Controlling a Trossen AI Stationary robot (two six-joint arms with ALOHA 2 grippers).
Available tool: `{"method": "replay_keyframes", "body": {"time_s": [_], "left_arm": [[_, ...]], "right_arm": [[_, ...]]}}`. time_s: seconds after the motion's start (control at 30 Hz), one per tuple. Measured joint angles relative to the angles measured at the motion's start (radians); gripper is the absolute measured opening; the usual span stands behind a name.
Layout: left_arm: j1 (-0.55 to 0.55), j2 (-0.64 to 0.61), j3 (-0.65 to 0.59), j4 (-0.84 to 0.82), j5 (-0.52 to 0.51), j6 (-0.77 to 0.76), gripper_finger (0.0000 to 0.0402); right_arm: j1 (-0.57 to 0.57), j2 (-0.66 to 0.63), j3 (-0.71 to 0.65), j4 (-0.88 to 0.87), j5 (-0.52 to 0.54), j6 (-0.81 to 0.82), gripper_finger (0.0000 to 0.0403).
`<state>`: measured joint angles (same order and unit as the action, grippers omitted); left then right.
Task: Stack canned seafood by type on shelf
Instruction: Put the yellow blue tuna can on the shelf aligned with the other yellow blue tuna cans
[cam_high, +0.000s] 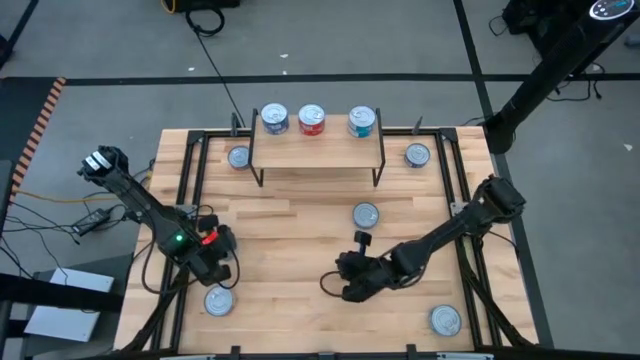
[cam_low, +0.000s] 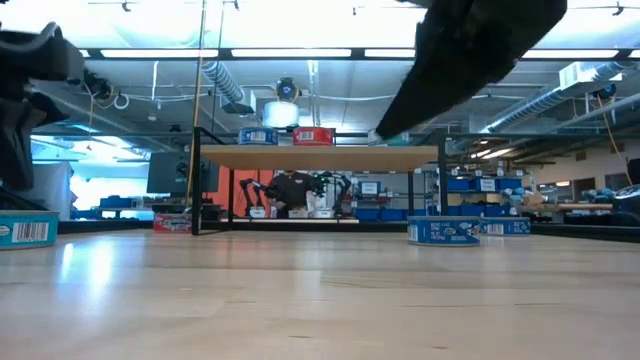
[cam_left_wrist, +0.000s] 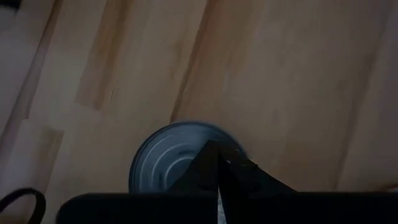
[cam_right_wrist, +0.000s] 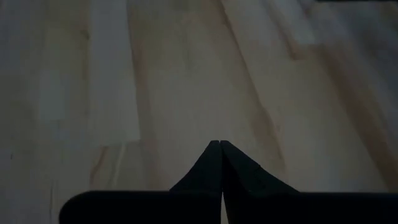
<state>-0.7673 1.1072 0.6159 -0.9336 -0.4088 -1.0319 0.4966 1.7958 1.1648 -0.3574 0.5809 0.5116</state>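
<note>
Left tool (cam_left_wrist: 219, 163) pinched together over silver-topped tin (cam_left_wrist: 171, 155); right tool (cam_right_wrist: 221, 149) together; 3 tins on shelf (cam_high: 318, 152).

My two arms are dark, near black, built of slim jointed links. My left arm (cam_high: 150, 210) carries a small green light and a red patch near its wrist, with black cables looping beside it. My right arm (cam_high: 450, 230) is plain black. My fingers (cam_right_wrist: 239, 171) taper to dark wedge-shaped points.
</note>
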Motion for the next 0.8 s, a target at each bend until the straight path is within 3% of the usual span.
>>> {"method": "replay_keyframes", "body": {"time_s": [0.33,0.53,0.8], "left_arm": [[0.001,0.026,-0.068,0.033,0.003,-0.098,0.0005],[0.002,0.046,-0.115,0.304,-0.008,0.006,0.0005],[0.025,0.102,-0.124,0.546,-0.017,0.151,0.0005]], "right_arm": [[0.033,-0.032,0.003,-0.010,0.058,0.012,0.0006],[0.032,-0.032,0.003,-0.010,0.058,0.016,0.0007],[0.032,-0.032,0.003,-0.010,0.058,0.017,0.0007]]}}
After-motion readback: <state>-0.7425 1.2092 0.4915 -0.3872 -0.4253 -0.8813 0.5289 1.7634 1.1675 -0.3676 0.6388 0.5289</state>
